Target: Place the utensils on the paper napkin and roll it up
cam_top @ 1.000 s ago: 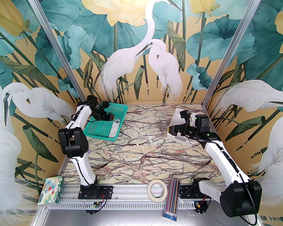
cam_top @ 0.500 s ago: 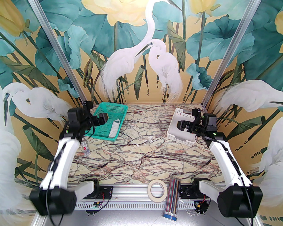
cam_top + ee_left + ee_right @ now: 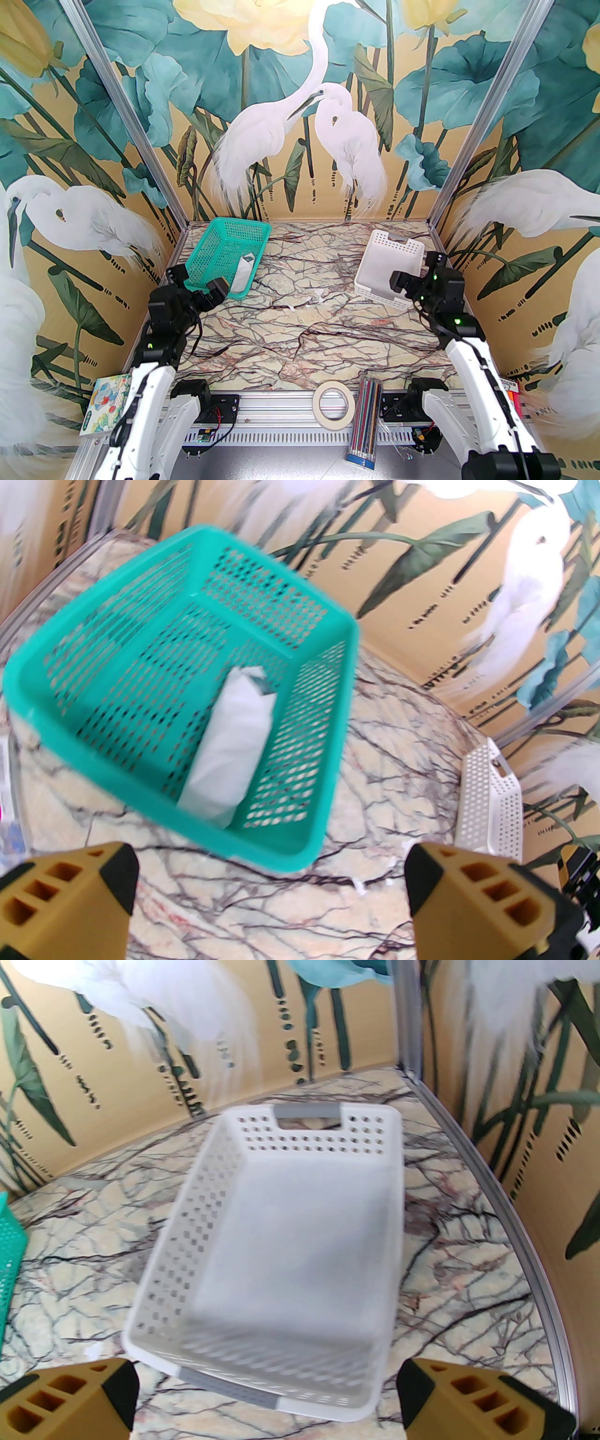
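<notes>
Already rolled into a tight white tube, the paper napkin (image 3: pixel 229 761) lies inside the teal mesh basket (image 3: pixel 281 855), against its right wall, with its length running from the near wall toward the far one. A dark green tip (image 3: pixel 260 686) peeks out at the roll's far end; how much is wrapped inside cannot be told. From the top camera the roll (image 3: pixel 241 276) sits in the basket's near right part, at the back left of the marbled desk (image 3: pixel 300 337).

The left end effector (image 3: pixel 276 902) hovers just in front of the basket's near corner, its yellow fingers (image 3: pixel 70 897) spread wide with nothing between them. The right end effector (image 3: pixel 269 1396) hangs over the near edge of the white perforated basket (image 3: pixel 187 1222) at the back right, likewise spread wide and holding nothing.

Along the front rail lie a roll of tape (image 3: pixel 333 403), a bundle of coloured pencils (image 3: pixel 368 422) and, at the left, a picture box (image 3: pixel 108 405).
</notes>
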### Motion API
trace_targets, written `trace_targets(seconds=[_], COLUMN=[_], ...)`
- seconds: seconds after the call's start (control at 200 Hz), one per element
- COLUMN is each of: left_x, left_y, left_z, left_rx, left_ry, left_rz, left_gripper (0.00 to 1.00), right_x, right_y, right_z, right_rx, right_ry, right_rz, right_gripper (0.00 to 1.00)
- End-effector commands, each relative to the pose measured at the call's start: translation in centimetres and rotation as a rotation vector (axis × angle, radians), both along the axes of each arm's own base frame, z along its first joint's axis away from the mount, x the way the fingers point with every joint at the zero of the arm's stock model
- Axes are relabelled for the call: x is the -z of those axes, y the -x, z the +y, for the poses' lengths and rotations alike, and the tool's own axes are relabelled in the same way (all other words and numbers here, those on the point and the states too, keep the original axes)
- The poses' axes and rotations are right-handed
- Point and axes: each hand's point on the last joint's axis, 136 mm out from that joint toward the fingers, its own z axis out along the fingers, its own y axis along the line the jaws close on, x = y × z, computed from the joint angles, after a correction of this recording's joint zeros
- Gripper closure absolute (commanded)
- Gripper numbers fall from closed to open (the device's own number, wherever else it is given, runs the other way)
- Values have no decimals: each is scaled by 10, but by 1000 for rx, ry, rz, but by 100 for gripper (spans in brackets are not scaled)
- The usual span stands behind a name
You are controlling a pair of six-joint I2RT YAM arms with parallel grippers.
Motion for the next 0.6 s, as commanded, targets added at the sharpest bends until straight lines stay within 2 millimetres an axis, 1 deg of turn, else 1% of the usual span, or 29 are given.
trace_targets(seconds=[0.0,0.08,0.155,0.25,0.31,0.42,0.51,0.595], left_x=[9,23,32,39,39,32,29,31], left_y=[-1,1,2,2,0,-7,-8,-9], left_z=[14,25,35,48,51,56,63,68], left_rx=[-91,-151,-197,-265,-281,-286,-295,-303], left_ry=[6,-22,-58,-85,-90,-148,-230,-285], left_rz=[-27,-17,-23,-14,-16,-34,-36,-40], left_gripper=[1,1,1,1,1,1,1,1], right_x=[10,21,29,41,48,57,56,51], right_y=[-5,-11,-17,-26,-32,-45,-55,-65], right_z=[-15,-14,-12,-14,-15,-12,-5,-1], right_rx=[63,51,29,18,6,-30,-68,-83], right_ry=[50,59,74,114,144,177,160,151], right_rz=[-55,-80,-100,-121,-126,-150,-191,-246], right_gripper=[1,1,1,1,1,1,1,1])
